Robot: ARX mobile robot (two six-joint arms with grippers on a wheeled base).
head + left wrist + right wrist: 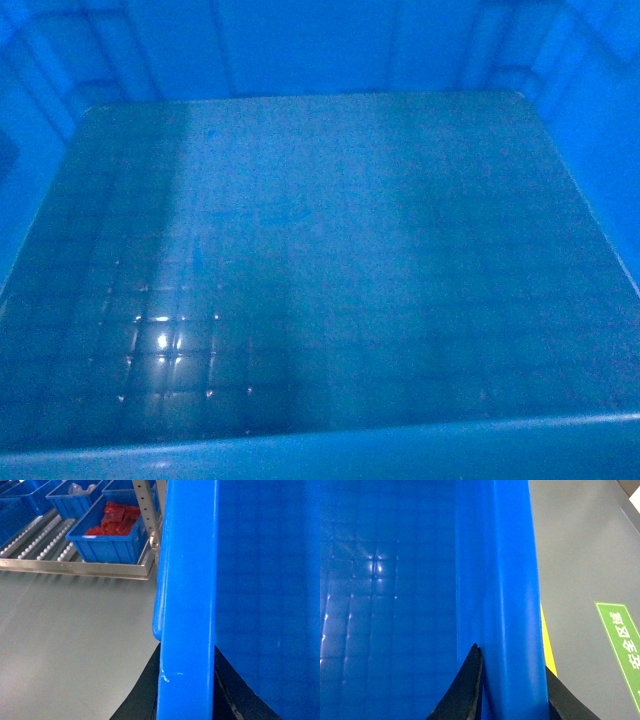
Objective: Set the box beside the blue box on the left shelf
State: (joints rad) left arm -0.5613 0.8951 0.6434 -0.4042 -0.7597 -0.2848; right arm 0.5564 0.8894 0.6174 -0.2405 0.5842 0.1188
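Head view fills with the crate; both grippers, left and right, clench its rims. Uneven grip could tip it before the far-left shelf.

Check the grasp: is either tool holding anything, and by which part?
Both hold the blue crate by its rim: left tool straddles the left side wall's rim, right tool the right side wall's rim, a finger on each face.

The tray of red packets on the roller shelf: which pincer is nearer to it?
Left. The left pincer grips the box rim on the side facing the tray of red packets. The right pincer clamps the opposite rim, beside the green floor sign.
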